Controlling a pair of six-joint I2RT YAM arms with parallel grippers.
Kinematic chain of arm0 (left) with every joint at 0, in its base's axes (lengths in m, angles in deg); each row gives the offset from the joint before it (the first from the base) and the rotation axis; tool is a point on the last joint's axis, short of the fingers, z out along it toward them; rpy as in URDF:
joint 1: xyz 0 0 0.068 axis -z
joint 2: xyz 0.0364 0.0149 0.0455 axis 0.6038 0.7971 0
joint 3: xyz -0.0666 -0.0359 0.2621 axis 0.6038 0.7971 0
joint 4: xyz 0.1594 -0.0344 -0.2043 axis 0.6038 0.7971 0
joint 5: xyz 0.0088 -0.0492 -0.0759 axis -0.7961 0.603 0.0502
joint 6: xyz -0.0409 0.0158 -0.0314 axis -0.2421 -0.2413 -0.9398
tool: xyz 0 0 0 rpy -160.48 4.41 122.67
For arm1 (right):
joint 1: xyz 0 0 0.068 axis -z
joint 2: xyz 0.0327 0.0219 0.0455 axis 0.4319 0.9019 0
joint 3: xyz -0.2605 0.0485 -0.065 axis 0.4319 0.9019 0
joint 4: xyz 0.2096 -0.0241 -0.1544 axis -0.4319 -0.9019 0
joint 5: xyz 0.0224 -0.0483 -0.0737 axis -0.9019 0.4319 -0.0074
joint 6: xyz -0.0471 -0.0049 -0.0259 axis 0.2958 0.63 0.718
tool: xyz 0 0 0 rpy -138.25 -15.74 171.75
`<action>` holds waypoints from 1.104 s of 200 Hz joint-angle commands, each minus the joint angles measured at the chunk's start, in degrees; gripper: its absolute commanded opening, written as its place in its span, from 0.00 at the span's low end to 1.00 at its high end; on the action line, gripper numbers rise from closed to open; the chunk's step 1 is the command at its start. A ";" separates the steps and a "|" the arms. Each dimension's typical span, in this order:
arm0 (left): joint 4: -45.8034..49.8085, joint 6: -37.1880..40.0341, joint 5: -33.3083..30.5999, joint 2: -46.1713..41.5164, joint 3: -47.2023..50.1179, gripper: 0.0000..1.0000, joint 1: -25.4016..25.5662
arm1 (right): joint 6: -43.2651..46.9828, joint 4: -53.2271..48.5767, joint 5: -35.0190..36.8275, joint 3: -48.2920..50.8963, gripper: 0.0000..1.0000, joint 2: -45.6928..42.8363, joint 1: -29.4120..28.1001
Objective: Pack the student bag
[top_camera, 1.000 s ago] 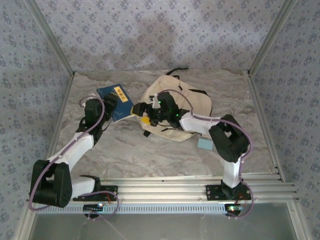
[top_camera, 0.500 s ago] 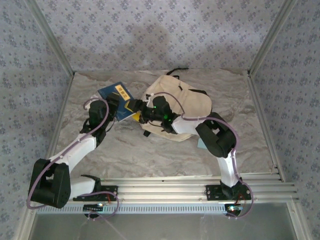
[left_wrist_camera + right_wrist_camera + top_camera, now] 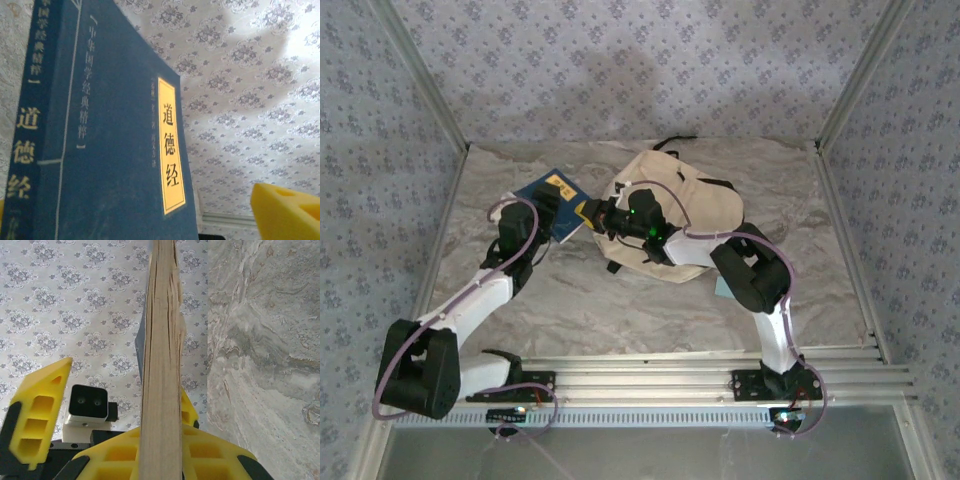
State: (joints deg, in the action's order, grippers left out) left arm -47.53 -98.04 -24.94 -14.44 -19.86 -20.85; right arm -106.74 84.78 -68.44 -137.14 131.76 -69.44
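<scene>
Top external: fixed high behind arm bases, looking down and forward over whole table [image 3: 620, 300] to patterned wall [image 3: 640, 70]. Left wrist: very close to blue book [image 3: 100, 150] cover, tilted up toward wall. Right wrist: close along book's page edge, wall frame-left, table frame-right. All three share book.

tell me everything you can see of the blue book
Dark navy cover, gold Chinese lettering, a yellow title strip, cream page edges. The blue book is held tilted, just left of the student bag. The right pincer is shut on its page edge; the left pincer stands open around it.
</scene>
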 commanded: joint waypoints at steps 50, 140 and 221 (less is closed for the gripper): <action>3.11 1.06 0.23 -2.81 -0.94 0.99 0.32 | 2.56 1.21 0.52 -0.58 0.00 -1.23 1.35; 8.61 8.08 10.21 1.84 -5.40 0.99 0.19 | 12.87 -8.66 -1.96 8.31 0.00 -12.51 8.08; -11.67 5.14 19.61 11.14 -5.54 0.69 0.40 | 13.70 -11.76 -12.09 8.55 0.00 -14.86 11.24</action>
State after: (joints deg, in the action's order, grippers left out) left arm -51.88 -93.61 -9.20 -4.43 -23.40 -20.85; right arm -94.41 72.91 -75.92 -128.22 118.65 -58.49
